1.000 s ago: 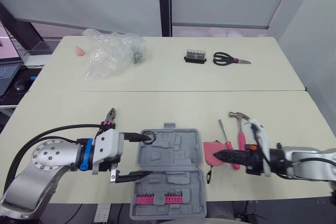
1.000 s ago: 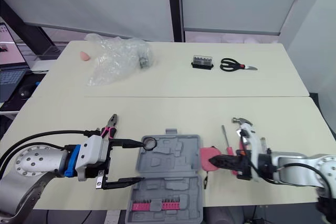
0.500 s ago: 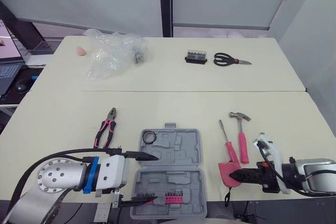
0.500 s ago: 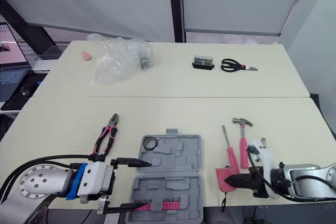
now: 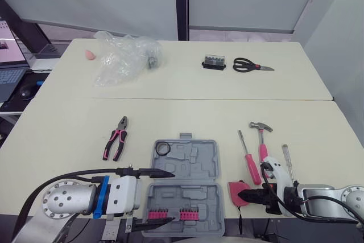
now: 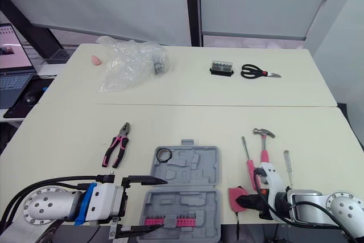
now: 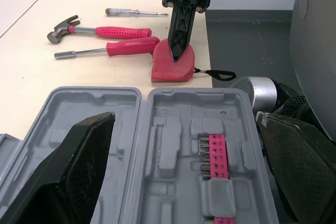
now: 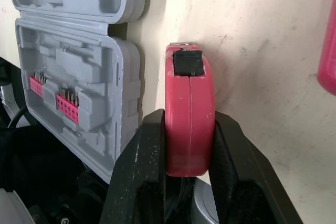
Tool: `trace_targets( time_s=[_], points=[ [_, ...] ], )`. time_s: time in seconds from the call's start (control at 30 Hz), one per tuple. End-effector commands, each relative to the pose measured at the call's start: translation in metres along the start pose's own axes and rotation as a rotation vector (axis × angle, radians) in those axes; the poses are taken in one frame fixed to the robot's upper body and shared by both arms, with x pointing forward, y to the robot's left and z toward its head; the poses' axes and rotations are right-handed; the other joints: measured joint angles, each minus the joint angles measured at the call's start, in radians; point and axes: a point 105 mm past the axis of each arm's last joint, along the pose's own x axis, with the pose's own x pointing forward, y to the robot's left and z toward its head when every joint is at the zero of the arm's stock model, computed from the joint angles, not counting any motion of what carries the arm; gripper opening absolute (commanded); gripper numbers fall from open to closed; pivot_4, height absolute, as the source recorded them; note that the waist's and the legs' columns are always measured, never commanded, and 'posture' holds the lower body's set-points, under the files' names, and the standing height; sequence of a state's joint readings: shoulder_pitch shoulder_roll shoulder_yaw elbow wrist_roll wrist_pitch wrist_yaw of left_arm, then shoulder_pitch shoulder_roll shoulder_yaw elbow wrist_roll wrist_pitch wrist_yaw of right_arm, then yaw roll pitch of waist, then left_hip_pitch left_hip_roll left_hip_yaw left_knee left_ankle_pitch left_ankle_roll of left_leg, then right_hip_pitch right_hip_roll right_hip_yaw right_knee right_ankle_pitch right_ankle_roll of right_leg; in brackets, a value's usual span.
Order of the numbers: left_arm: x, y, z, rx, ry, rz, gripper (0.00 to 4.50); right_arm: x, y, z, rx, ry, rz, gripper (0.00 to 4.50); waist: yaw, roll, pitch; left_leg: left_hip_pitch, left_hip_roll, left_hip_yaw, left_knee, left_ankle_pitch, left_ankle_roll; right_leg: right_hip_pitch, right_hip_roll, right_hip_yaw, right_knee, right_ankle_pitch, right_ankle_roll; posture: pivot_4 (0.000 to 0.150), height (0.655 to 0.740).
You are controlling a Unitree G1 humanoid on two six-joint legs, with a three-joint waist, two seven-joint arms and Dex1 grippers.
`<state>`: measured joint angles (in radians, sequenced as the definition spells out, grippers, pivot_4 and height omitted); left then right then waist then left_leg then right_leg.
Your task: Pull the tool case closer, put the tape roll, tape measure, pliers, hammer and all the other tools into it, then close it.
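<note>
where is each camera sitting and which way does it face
Eye views: head, facing forward and down at the table, open tool case, left gripper and right gripper.
Left wrist view: left wrist, facing across the case to the right gripper pinching the tape measure; open left gripper frames it.
Right wrist view: right wrist, facing along its fingers clamped on the tape measure.
All views share the tape measure and case.

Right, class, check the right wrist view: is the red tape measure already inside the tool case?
No, the right gripper is clamped on the tape measure, which is outside the open tool case, beside it.
</note>
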<state>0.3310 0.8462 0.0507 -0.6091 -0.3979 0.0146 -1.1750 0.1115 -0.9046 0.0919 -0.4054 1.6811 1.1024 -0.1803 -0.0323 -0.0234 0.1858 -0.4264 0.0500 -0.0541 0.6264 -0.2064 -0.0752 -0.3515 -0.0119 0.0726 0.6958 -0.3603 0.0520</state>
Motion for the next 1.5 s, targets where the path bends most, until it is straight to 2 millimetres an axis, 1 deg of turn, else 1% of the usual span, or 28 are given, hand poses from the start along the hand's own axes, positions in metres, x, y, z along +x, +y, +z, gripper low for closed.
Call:
trace_targets(
  time_s=[0.03, 0.1, 0.17, 0.2, 0.27, 0.4, 0.47, 0.53, 0.57, 0.6, 0.67, 0.73, 0.77, 0.8, 0.83, 0.93, 1.0, 1.07, 1.17, 1.37, 1.5],
  points=[
    [0.001, 0.001, 0.002, 0.026, -0.019, -0.012, 4.50, 0.004, -0.001, -0.007, 0.020, 0.017, -0.005, 0.76, 0.000, 0.000, 0.000, 0.000, 0.000, 0.000, 0.000, 0.000, 0.000, 0.000, 0.000, 0.000, 0.000, 0.000, 0.000, 0.150, 0.7400],
    [0.001, 0.002, 0.001, 0.029, -0.018, -0.014, 4.50, 0.005, -0.002, -0.007, 0.043, 0.011, -0.007, 0.76, -0.001, 0.000, -0.001, 0.001, 0.000, 0.000, 0.000, 0.000, 0.000, 0.000, 0.000, 0.000, 0.000, 0.000, 0.000, 0.150, 0.7400],
    [0.001, 0.002, 0.001, 0.031, -0.017, -0.015, 4.50, 0.003, -0.004, -0.005, 0.063, 0.000, -0.016, 1.47, -0.001, -0.001, -0.001, 0.001, 0.000, 0.000, 0.000, 0.000, 0.000, 0.001, 0.000, 0.000, 0.000, 0.000, 0.000, 0.150, 0.7400],
    [0.001, 0.002, 0.000, 0.032, -0.016, -0.016, 4.50, 0.001, -0.006, -0.005, 0.066, -0.002, -0.021, 1.60, 0.000, -0.001, -0.001, 0.001, 0.000, 0.000, 0.000, 0.000, 0.000, 0.001, 0.000, 0.000, 0.000, 0.000, 0.000, 0.150, 0.7400],
    [0.001, 0.001, 0.000, 0.033, -0.015, -0.016, 4.50, -0.005, -0.006, -0.003, 0.077, -0.005, -0.022, 2.07, 0.001, -0.001, -0.001, 0.000, 0.000, 0.000, 0.000, 0.000, 0.000, 0.001, 0.000, 0.000, 0.000, 0.000, 0.000, 0.150, 0.7400],
    [0.001, 0.002, -0.002, 0.034, -0.014, -0.011, 4.50, -0.024, -0.001, -0.004, 0.067, 0.026, 0.002, 3.05, 0.001, 0.000, -0.001, 0.000, 0.000, 0.000, 0.000, 0.000, 0.000, 0.001, 0.000, 0.000, 0.000, 0.000, 0.000, 0.150, 0.7400],
    [0.001, 0.002, -0.003, 0.035, -0.015, -0.005, 4.50, -0.037, -0.004, -0.003, -0.005, 0.047, -0.019, 3.58, 0.000, 0.001, -0.001, 0.000, 0.000, 0.000, 0.000, 0.000, 0.000, 0.001, 0.000, 0.000, 0.000, 0.000, 0.000, 0.150, 0.7400],
    [0.001, 0.003, -0.004, 0.035, -0.015, -0.001, 4.50, -0.047, -0.006, 0.004, -0.167, 0.045, -0.061, 4.29, 0.000, 0.001, -0.001, 0.001, 0.000, 0.000, 0.000, 0.000, 0.000, 0.001, 0.000, 0.000, 0.000, 0.000, 0.000, 0.150, 0.7400],
    [0.001, 0.003, -0.004, 0.035, -0.016, 0.000, 4.50, -0.051, -0.004, 0.006, -0.274, 0.046, -0.063, 4.49, 0.000, 0.001, -0.001, 0.001, 0.000, 0.000, 0.000, 0.000, 0.000, 0.001, 0.000, 0.000, 0.000, 0.000, 0.000, 0.150, 0.7400],
    [0.001, 0.003, -0.005, 0.035, -0.017, 0.000, 4.50, -0.054, -0.001, 0.009, -0.421, 0.042, -0.061, 4.49, 0.001, 0.001, -0.001, 0.001, 0.000, 0.000, 0.000, 0.000, 0.000, 0.001, 0.000, 0.000, 0.000, 0.000, 0.000, 0.150, 0.7400],
    [0.002, 0.003, -0.005, 0.037, -0.019, 0.001, 4.50, -0.056, 0.005, 0.016, -0.789, 0.002, -0.028, 4.49, 0.003, 0.003, -0.001, 0.001, 0.000, 0.000, 0.000, 0.000, 0.000, 0.000, 0.000, -0.001, 0.000, 0.000, 0.000, 0.150, 0.7400],
    [0.003, 0.003, -0.005, 0.041, -0.022, 0.000, 4.50, -0.054, 0.013, 0.015, -1.076, -0.066, 0.085, 4.49, 0.003, 0.001, -0.002, 0.001, 0.000, -0.001, 0.000, 0.000, 0.000, 0.001, 0.000, -0.002, -0.003, -0.001, 0.002, 0.150, 0.7400],
    [0.004, 0.003, -0.005, 0.043, -0.024, -0.002, 4.50, -0.053, 0.012, 0.012, -1.207, -0.086, 0.125, 4.49, 0.003, 0.001, -0.002, 0.001, 0.000, -0.001, 0.000, 0.000, 0.000, 0.002, 0.000, -0.003, -0.004, -0.002, 0.004, 0.150, 0.7400],
    [0.005, 0.003, -0.004, 0.047, -0.026, -0.004, 4.50, -0.051, 0.009, 0.007, -1.297, -0.079, 0.162, 4.49, 0.002, 0.001, -0.002, 0.001, 0.000, -0.002, 0.000, 0.000, 0.000, 0.004, 0.000, -0.003, -0.007, -0.002, 0.004, 0.150, 0.7400],
    [0.005, 0.003, -0.004, 0.049, -0.027, -0.004, 4.50, -0.049, 0.005, 0.004, -1.348, -0.077, 0.186, 4.49, 0.002, 0.001, -0.002, 0.001, 0.000, -0.001, 0.000, 0.000, 0.000, 0.005, 0.000, -0.003, -0.007, -0.002, 0.004, 0.150, 0.7400],
    [0.008, 0.002, -0.003, 0.060, -0.032, -0.007, 4.50, -0.040, -0.005, 0.001, -1.409, -0.108, 0.209, 4.49, 0.002, 0.001, -0.001, 0.002, -0.001, 0.000, 0.001, 0.000, 0.000, 0.007, -0.002, -0.002, -0.009, 0.001, 0.002, 0.150, 0.7400],
    [0.010, 0.002, -0.001, 0.066, -0.037, -0.011, 4.50, -0.032, -0.012, -0.001, -1.428, -0.114, 0.206, 4.49, 0.002, 0.001, -0.001, 0.006, -0.001, 0.000, 0.001, 0.000, 0.000, 0.011, -0.002, -0.002, -0.009, 0.001, 0.002, 0.150, 0.7400],
    [0.011, 0.001, -0.001, 0.068, -0.039, -0.011, 4.50, -0.027, -0.016, -0.001, -1.429, -0.122, 0.195, 4.49, 0.002, 0.001, -0.001, 0.011, -0.001, 0.000, -0.001, 0.000, 0.000, 0.016, -0.002, -0.002, -0.010, 0.001, 0.002, 0.150, 0.7400],
    [0.014, 0.002, 0.001, 0.069, -0.045, -0.011, 4.50, -0.016, -0.023, -0.003, -1.404, -0.094, 0.185, 4.49, 0.003, 0.002, -0.001, 0.011, -0.001, -0.001, -0.001, 0.000, 0.000, 0.017, -0.002, -0.002, -0.010, 0.001, 0.002, 0.150, 0.7400],
    [0.015, 0.001, 0.003, 0.069, -0.049, -0.015, 4.50, -0.007, -0.028, -0.005, -1.368, -0.079, 0.172, 4.49, 0.003, 0.002, -0.001, 0.011, -0.001, -0.001, -0.001, 0.000, 0.000, 0.017, -0.002, -0.002, -0.010, 0.001, 0.002, 0.150, 0.7400],
    [0.015, 0.002, 0.003, 0.068, -0.047, -0.016, 4.50, 0.000, -0.029, -0.003, -1.349, -0.093, 0.149, 4.49, 0.003, 0.002, -0.001, 0.011, -0.001, -0.001, -0.001, 0.000, 0.000, 0.017, -0.002, -0.002, -0.010, 0.001, 0.002, 0.150, 0.7400]
  ],
)
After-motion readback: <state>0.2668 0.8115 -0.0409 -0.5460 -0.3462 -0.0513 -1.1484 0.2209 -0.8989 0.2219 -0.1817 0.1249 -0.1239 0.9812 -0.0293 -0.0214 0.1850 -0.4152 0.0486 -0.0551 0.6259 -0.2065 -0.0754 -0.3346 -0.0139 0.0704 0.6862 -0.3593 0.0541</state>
